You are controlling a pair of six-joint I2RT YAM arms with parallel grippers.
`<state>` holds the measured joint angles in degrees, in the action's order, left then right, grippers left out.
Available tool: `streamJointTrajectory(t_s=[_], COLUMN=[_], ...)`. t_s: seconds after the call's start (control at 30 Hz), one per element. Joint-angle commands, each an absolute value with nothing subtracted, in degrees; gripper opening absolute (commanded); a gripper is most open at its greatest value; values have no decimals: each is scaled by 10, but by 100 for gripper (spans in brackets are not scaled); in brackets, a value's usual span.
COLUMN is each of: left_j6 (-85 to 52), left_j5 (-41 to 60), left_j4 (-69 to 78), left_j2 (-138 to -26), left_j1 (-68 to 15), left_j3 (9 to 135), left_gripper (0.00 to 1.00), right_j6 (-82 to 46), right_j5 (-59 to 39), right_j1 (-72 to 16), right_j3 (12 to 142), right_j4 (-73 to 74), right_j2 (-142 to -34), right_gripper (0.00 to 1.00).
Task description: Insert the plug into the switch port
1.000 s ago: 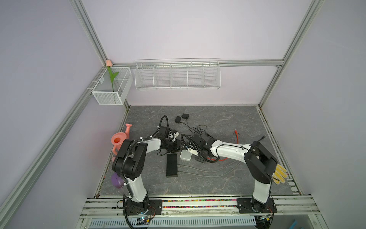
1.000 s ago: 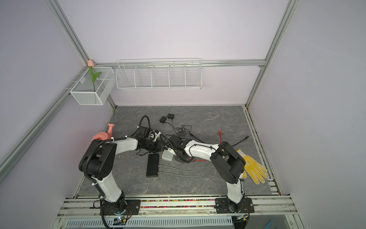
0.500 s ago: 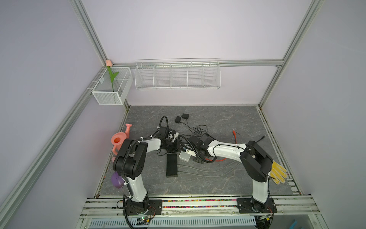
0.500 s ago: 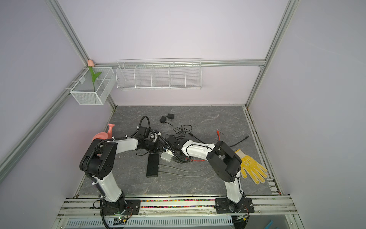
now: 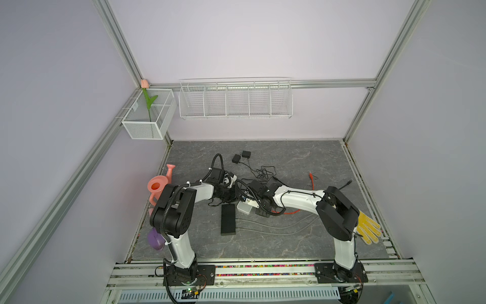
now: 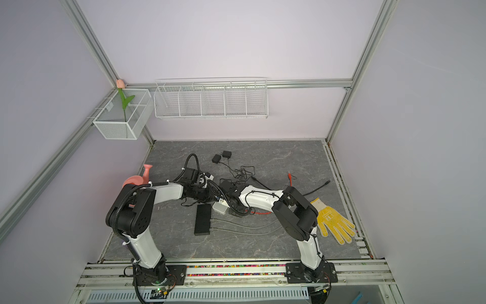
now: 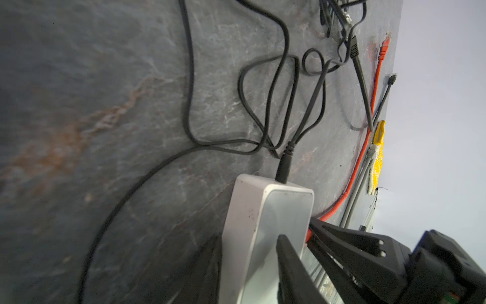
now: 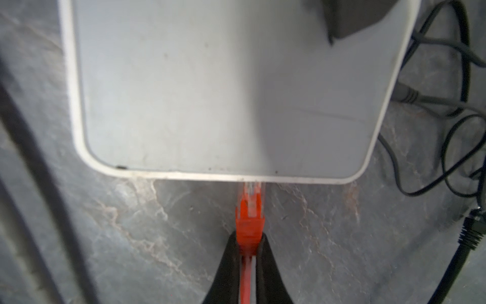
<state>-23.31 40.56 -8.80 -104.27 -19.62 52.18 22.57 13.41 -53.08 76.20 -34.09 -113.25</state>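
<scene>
The white switch (image 5: 246,209) (image 6: 220,208) lies mid-table between my two grippers. My left gripper (image 7: 249,263) straddles the switch (image 7: 265,218), one finger on its top face and the other against its side, shut on it. My right gripper (image 8: 248,237) is shut on the orange plug (image 8: 249,215). The plug's clear tip meets the near edge of the switch (image 8: 210,92), and the port itself is hidden under the rim. In both top views the left gripper (image 5: 231,200) and right gripper (image 5: 261,209) meet at the switch. The orange cable (image 5: 286,212) trails to the right.
A flat black box (image 5: 228,219) with grey cables lies just in front of the switch. Two black adapters (image 5: 242,156) and tangled black cords lie behind. A yellow glove (image 5: 368,231) is at the right edge, a pink watering can (image 5: 160,184) at the left.
My right arm has moved left, bringing the orange plug up to the switch's edge. My left jaws have narrowed onto the switch.
</scene>
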Motion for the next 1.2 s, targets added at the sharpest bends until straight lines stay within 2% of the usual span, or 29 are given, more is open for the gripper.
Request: streamJointTrajectory(t_s=[0.0, 0.4, 1.17], left_j6=[-226, -232, -229], left_j5=[416, 414, 411], left_j4=[-83, -70, -73], left_j2=[-1046, -1044, -1033], left_j1=[-203, -205, -205], left_j3=[512, 497, 492], left_gripper=[34, 33, 32], right_j6=[235, 241, 230], right_j5=[110, 88, 114], right_j1=[-536, -538, -535], right_j3=[777, 786, 772], right_j4=[-330, -338, -329], right_j2=[-1146, -1142, -1134], right_gripper=[7, 7, 7])
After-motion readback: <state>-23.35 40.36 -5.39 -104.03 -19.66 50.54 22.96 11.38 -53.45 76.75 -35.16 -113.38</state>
